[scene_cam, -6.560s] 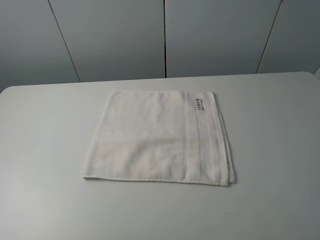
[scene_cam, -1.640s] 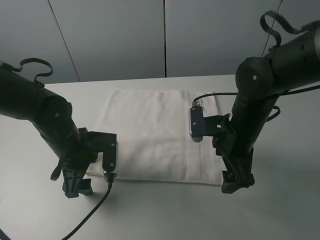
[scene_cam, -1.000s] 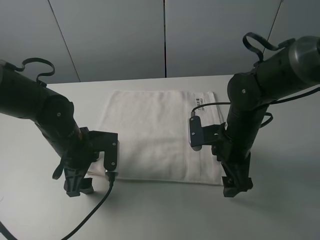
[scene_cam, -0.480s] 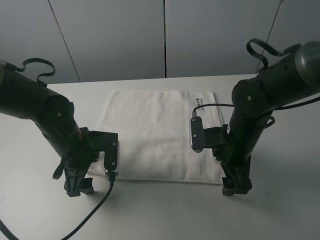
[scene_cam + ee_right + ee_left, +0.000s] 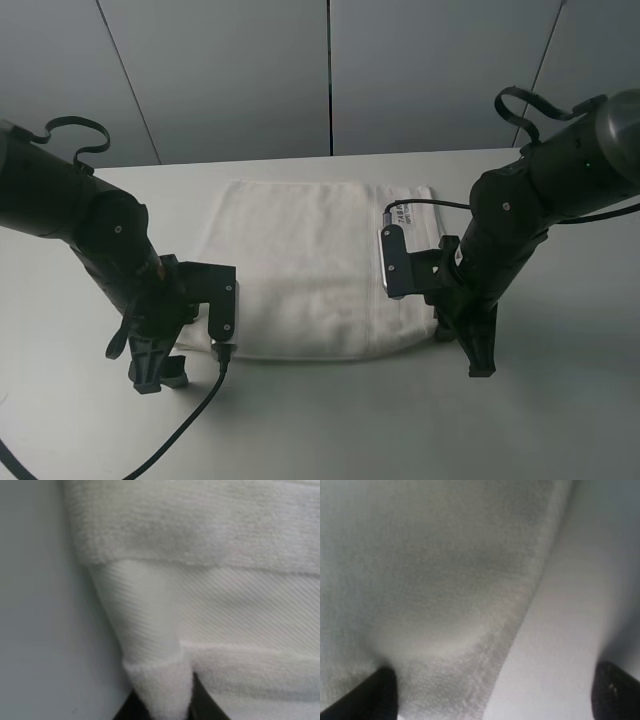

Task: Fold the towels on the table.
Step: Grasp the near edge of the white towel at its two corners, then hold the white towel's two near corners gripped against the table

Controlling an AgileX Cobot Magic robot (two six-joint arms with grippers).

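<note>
Towel [image 5: 300, 270] is found lying flat at the middle of the table [image 5: 560, 430], with bare tabletop on every side. A small dark-printed label [image 5: 398, 212] is noted at its far right corner. A grey panelled wall [image 5: 230, 80] is seen behind the table's far edge.

Left gripper [image 5: 160, 375] is set down at the towel's near left corner, arm angled steeply down. Its jaws are spread wide. In the left wrist view one fingertip [image 5: 382, 690] is seen over the cloth and the other [image 5: 615, 690] over bare table, the towel's edge running between them. Whether either tip presses on the surface cannot be told. Nothing is gripped.

Right gripper [image 5: 482, 365] is set at the towel's near right corner, pointed down at the table. Its jaws are closed tight on the towel. In the right wrist view the corner tip is seen pinched between the dark fingers [image 5: 205, 707], the cloth drawn up into a small peak, with the woven band [image 5: 240, 610] just beyond it. In the high view that corner is hidden behind the arm, and the towel's near edge is seen curving in towards it.
</note>
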